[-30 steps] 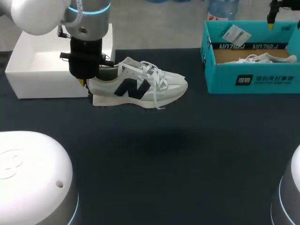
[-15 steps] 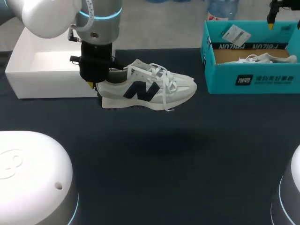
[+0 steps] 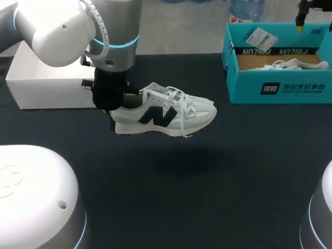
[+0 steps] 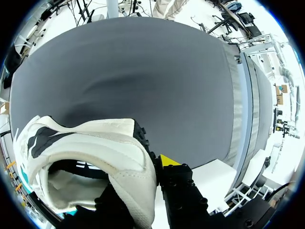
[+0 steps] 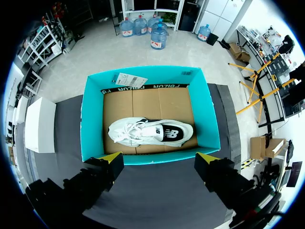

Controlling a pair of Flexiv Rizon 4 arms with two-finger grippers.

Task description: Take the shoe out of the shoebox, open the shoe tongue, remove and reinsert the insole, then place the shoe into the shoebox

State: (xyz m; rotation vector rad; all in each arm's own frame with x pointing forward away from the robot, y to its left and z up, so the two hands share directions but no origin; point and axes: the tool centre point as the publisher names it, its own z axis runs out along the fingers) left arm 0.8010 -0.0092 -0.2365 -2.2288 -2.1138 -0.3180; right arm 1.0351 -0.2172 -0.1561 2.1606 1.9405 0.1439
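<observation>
White box [image 3: 52, 78] sits far left, just behind the left arm.

Left gripper [image 3: 110, 106] is clamped on the shoe [image 3: 166, 109] at the heel. In the left wrist view the heel collar wall is pinched, with one yellow-tipped finger [image 4: 167, 161] outside. The other is hidden, presumably inside the shoe.

Shoe looks lifted: sole level, with a shadow below it on the table [image 3: 207, 197], left of centre.

Key relation:
- Long axis runs left-right, heel at the left in the gripper, toe pointing right toward the teal box [image 3: 280, 88].
- Laces and tongue face up, just right of the left gripper and unobstructed.
- The free end of the shoe faces the right arm's side, so the tongue step likely falls to that arm.
- The left arm is the only one near it.

The teal box is far right and well apart from the held shoe. A second shoe [image 5: 147, 132] lies flat in it, its long axis parallel to the box's long walls.

Right gripper [image 5: 159, 160] hovers above the near wall of the teal box. Its fingers are spread wide, holding and touching nothing.

My read: the take-out step is done or finishing. Next the shoe needs setting down or steadying, and the right arm needs to come left to the tongue. Which box is the return target, I can't tell.
</observation>
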